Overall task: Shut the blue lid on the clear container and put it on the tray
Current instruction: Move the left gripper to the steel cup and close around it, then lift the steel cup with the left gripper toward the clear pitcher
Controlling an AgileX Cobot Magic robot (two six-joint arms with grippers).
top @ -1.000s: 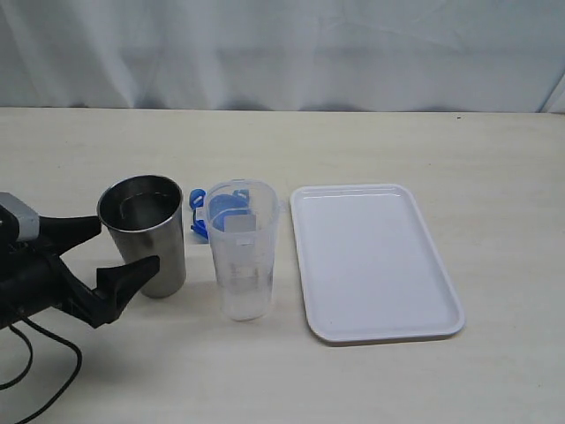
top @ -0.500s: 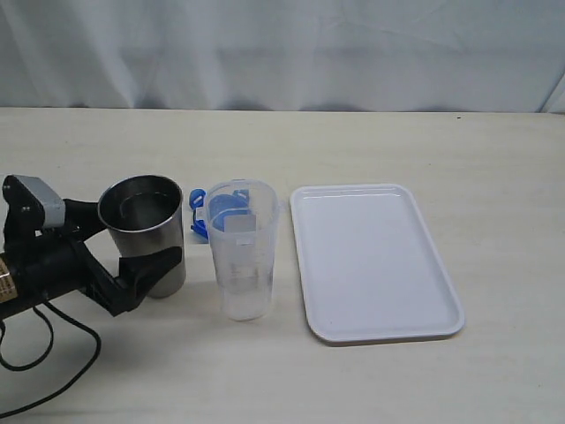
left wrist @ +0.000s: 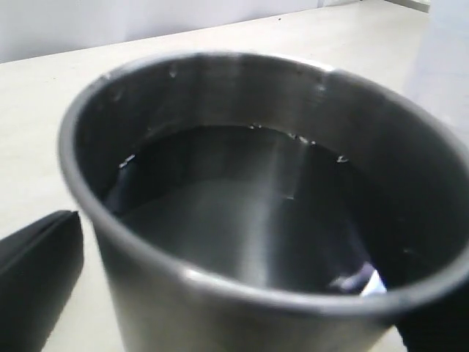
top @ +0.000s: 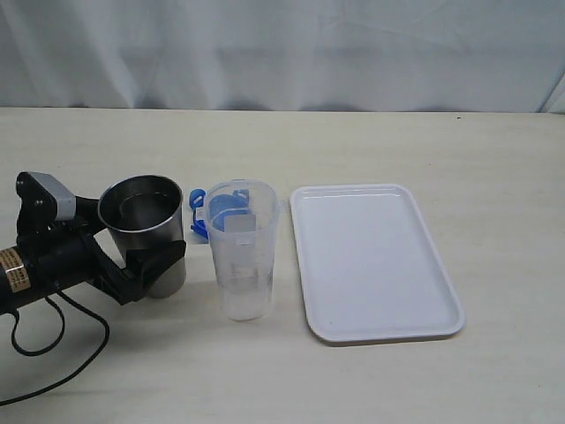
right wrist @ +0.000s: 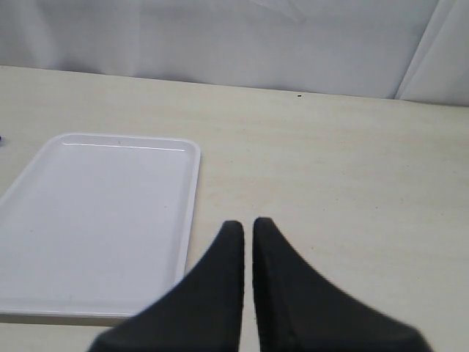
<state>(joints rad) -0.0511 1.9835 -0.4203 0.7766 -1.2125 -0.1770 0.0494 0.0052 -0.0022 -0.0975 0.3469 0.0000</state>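
Container stands open-topped on the tabletop, just beside the tray and not on it. Lid lies on the tabletop behind the container, partly seen through its clear wall. It is not fitted, so we judge lidding not yet begun.

Steel cup stands just beside the container, on the side away from the tray. Left tool straddles the cup, jaws at full spread, and we see no clamp on it. We judge this a preliminary step with the cup. The next move calls for a square grip and an upright cup, as the container is close.

Left wrist view adds what looks like liquid in the cup, and one finger beside its wall. Only the right wrist view shows the right tool: jaws all but together, empty, over the tabletop near the tray.
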